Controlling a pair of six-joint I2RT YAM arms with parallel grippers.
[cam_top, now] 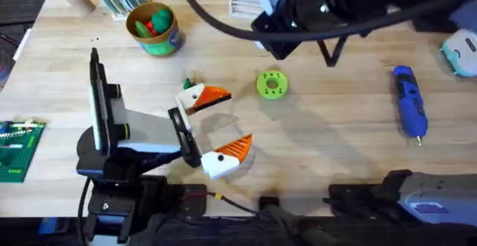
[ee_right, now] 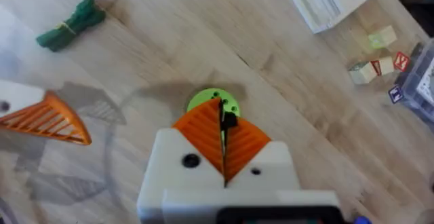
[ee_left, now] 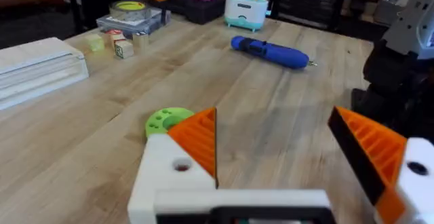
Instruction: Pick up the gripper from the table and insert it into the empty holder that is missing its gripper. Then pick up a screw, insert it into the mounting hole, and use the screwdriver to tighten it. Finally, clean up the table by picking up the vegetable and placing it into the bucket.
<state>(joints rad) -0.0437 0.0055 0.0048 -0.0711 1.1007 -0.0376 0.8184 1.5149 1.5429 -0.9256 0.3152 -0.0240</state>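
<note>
My left gripper (cam_top: 240, 116) rests low over the table (cam_top: 335, 142), open, and both white fingers (ee_left: 169, 170) carry orange ribbed wedges. I cannot tell which wedge is the task's gripper or which finger is the holder. A round mounting hole (ee_left: 181, 165) shows in one finger. My right arm (cam_top: 320, 11) hangs high and blurred. The right gripper (ee_right: 224, 119) is shut on a small black screw, right above the lime-green disc (ee_right: 213, 103). The green vegetable (ee_right: 71, 24) lies on the wood beside the left gripper. The blue screwdriver (cam_top: 410, 101) lies at the right. The bucket (cam_top: 153, 28) stands far left.
A green studded plate (cam_top: 19, 149) sits at the left edge. White flat boxes (ee_right: 325, 0), wooden blocks (ee_right: 376, 61) and a tape roll (ee_left: 130, 10) lie along the far side. A pale blue device (cam_top: 460, 52) is at the far right.
</note>
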